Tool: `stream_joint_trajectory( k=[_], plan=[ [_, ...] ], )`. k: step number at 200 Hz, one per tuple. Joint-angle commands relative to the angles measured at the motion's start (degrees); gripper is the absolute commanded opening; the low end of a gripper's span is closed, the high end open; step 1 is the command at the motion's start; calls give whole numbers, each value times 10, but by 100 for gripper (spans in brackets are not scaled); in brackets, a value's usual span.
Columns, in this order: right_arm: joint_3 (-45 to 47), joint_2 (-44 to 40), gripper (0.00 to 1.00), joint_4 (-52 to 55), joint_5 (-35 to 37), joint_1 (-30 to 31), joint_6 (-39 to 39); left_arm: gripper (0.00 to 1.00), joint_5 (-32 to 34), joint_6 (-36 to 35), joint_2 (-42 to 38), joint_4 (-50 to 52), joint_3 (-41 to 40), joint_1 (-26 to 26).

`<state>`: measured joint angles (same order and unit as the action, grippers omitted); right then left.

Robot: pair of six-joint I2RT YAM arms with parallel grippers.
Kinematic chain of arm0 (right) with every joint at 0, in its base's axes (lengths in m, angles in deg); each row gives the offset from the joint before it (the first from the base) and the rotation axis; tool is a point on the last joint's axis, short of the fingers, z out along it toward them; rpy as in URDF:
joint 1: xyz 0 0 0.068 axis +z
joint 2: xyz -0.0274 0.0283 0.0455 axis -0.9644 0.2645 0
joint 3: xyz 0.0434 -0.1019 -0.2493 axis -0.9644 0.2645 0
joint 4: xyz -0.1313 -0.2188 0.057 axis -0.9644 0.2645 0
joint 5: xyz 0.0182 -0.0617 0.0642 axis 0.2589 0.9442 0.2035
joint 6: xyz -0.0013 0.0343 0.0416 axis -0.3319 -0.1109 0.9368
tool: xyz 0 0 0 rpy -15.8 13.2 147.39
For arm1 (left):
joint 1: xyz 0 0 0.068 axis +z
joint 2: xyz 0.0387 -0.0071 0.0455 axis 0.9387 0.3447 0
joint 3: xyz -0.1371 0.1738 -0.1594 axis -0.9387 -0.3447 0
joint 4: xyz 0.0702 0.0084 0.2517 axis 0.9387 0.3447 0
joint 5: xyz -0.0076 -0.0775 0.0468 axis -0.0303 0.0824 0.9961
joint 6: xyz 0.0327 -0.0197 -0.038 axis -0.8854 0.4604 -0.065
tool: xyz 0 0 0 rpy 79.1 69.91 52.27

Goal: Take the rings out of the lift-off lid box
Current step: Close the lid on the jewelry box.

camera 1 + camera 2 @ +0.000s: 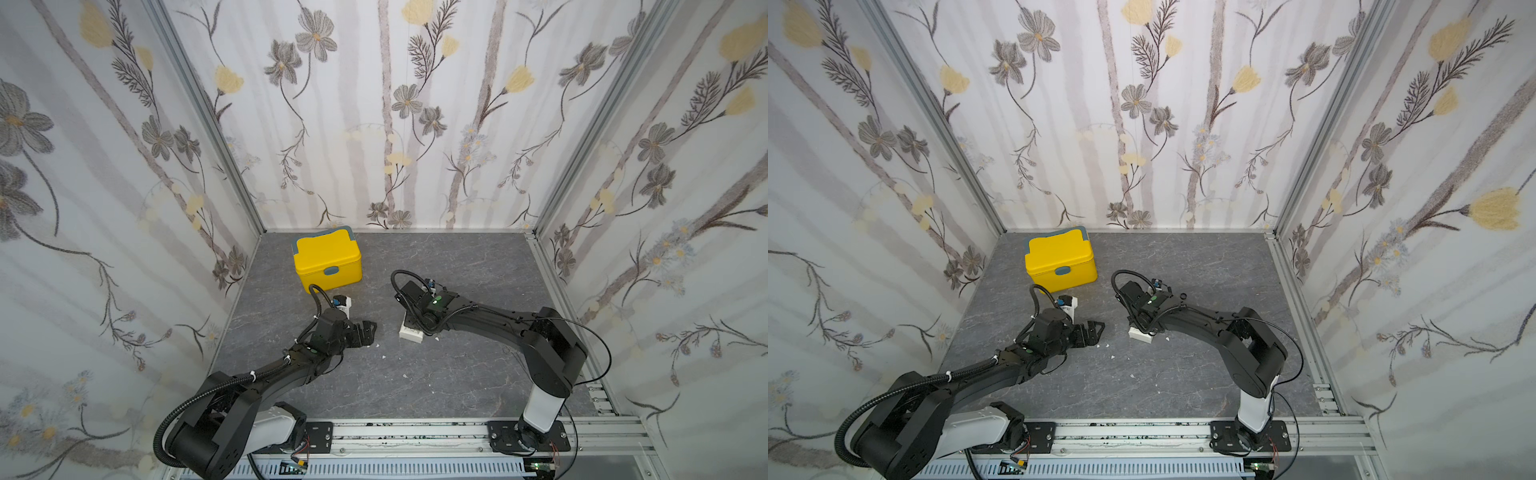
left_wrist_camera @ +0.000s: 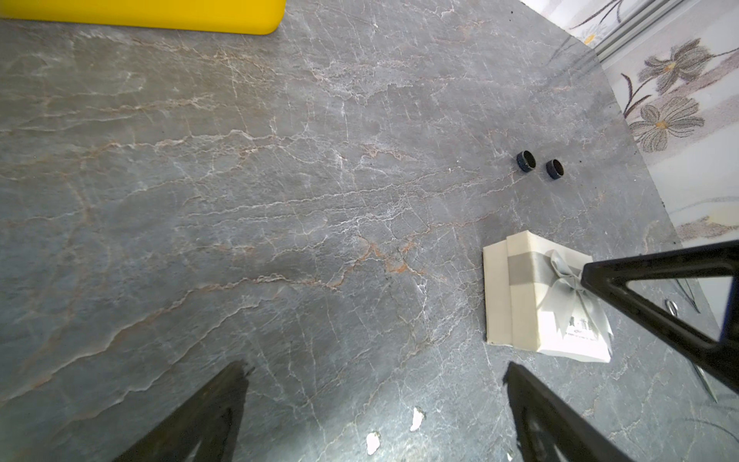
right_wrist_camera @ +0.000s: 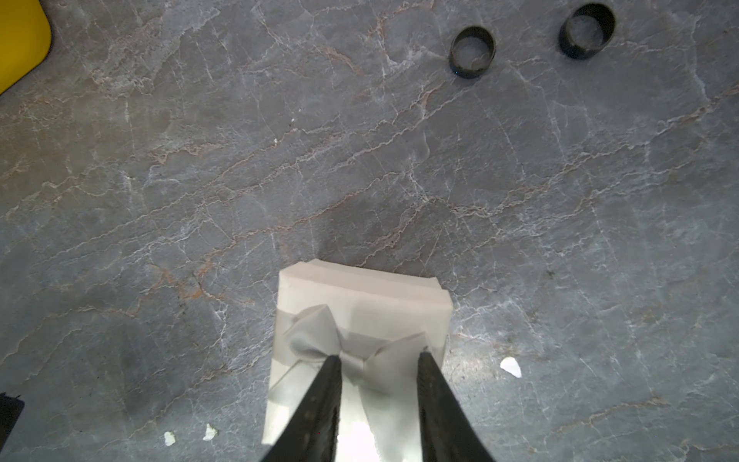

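The two black rings point(image 3: 472, 51) point(image 3: 586, 30) lie side by side on the bare grey table, outside the box; the left wrist view shows both point(image 2: 526, 161) point(image 2: 555, 169). The white lift-off lid box point(image 3: 360, 296) stands with its ribbon-tied lid on, slightly askew, and shows in both top views point(image 1: 409, 333) point(image 1: 1139, 334). My right gripper point(image 3: 380, 354) is right over the lid, jaws a narrow gap apart, tips at the ribbon bow, the bow between them. Both of its fingers point(image 2: 600, 280) reach over the box. My left gripper point(image 2: 374, 368) stands wide open above bare table left of the box.
A closed yellow plastic box point(image 1: 326, 262) with a grey latch stands at the back left, near the wall. Small white chips point(image 2: 416, 419) lie on the table between the arms. Flowered walls enclose three sides.
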<state>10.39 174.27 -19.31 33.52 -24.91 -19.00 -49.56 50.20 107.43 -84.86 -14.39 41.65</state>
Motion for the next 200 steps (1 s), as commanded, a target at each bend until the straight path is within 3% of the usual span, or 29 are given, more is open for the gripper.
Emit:
stream_joint_trajectory(
  k=[1, 200],
  plan=[
    [0, 7, 33, -11, -5, -1, -4, 100, 0, 5, 2, -17, -1, 1],
    [24, 34, 32, -6, -6, 4, -4, 100, 1, 1, -11, -19, -9, 1]
  ],
)
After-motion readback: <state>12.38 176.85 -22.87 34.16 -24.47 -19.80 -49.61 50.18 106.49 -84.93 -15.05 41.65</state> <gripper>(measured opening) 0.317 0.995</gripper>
